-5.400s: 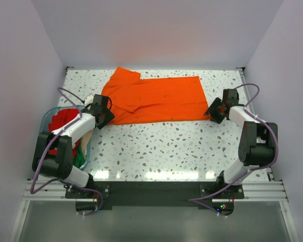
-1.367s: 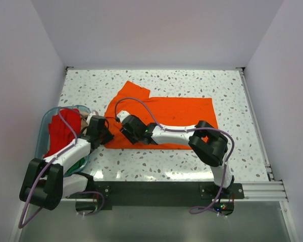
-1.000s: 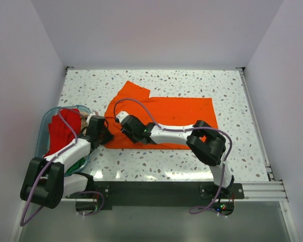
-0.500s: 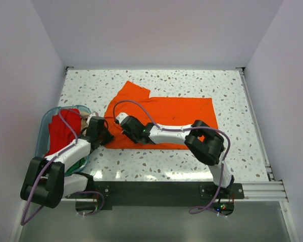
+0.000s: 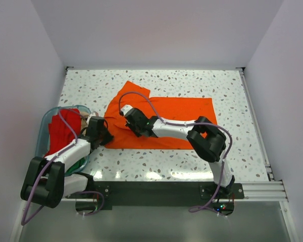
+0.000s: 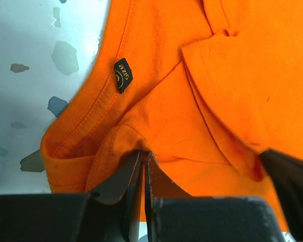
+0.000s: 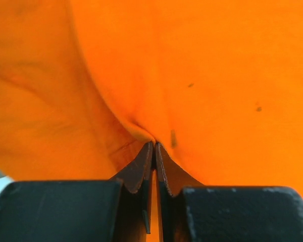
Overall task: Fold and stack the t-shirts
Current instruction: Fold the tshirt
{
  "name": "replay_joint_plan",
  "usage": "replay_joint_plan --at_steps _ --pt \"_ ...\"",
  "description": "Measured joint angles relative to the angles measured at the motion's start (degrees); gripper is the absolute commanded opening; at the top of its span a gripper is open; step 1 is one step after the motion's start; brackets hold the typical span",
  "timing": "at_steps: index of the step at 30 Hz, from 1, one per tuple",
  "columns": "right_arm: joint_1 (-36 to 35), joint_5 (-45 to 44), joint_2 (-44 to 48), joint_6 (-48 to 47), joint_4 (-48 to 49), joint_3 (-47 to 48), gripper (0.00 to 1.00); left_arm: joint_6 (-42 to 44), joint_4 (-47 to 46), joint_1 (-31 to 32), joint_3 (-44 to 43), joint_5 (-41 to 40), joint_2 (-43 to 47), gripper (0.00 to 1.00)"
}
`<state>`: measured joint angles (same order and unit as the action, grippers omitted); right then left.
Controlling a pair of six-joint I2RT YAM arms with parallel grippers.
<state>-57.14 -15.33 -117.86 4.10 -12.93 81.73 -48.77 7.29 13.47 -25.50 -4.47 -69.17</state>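
At the left hand [image 6: 143,154]: closed tight, clamped on a small raised fold of the orange t-shirt [image 6: 192,75] just beside the collar. Close by on the neckband, a black size label [image 6: 122,74]. At the right hand [image 7: 154,146]: likewise closed, nipping a pucker of the same orange cloth, dark-specked here and there. From above, both hands near the shirt's left end: left hand at the near-left corner, right hand just beside it and further onto the cloth, its arm stretched along the shirt's near edge. Orange t-shirt spread mostly flat on the speckled table [image 5: 156,156], one sleeve pointing to the far side. Left of it, a teal tub [image 5: 44,121] with a red t-shirt [image 5: 58,132] and a green t-shirt [image 5: 80,161] heaped inside.
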Motion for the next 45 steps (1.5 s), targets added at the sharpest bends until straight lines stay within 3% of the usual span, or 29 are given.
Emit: replay_joint_plan --at_steps 17,26,40,45 --pt "10.97 7.67 0.0 4.11 -0.44 5.11 0.1 0.44 0.07 -0.02 -0.02 0.85 -0.37 0.11" --pt "12.98 8.83 -0.02 6.14 -0.44 5.31 0.45 0.59 0.63 -0.02 -0.9 1.09 -0.37 0.12" --pt "16.46 11.74 7.76 10.34 1.01 -4.33 0.46 0.55 5.18 -0.04 -1.29 -2.29 1.88 0.11" --pt "15.34 15.8 9.68 12.74 4.46 -7.58 0.36 0.52 5.86 -0.09 -1.05 -3.06 2.93 0.11"
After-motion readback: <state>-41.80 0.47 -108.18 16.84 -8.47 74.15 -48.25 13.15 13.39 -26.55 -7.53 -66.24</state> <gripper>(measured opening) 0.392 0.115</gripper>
